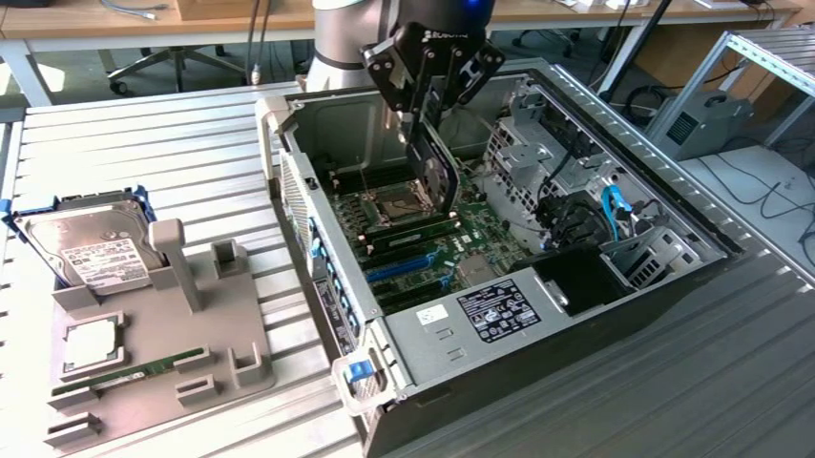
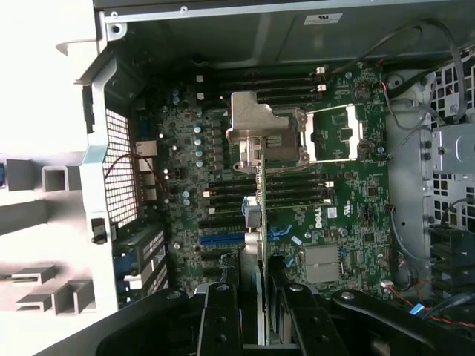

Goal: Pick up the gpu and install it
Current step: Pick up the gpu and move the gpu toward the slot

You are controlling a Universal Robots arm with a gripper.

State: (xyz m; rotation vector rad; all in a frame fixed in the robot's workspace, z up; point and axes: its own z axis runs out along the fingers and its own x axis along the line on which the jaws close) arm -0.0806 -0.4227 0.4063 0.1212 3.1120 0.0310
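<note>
The black jaws are clamped on the thin black rectangular gpu card [image 1: 434, 176], which hangs edge-down just below them, above the green motherboard [image 1: 491, 234] inside the open grey metal computer case [image 1: 427, 334].

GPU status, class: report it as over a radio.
Gripper shut on the gpu. Card upright on edge, over the motherboard inside the open case. No obstruction seen beneath it.
</note>
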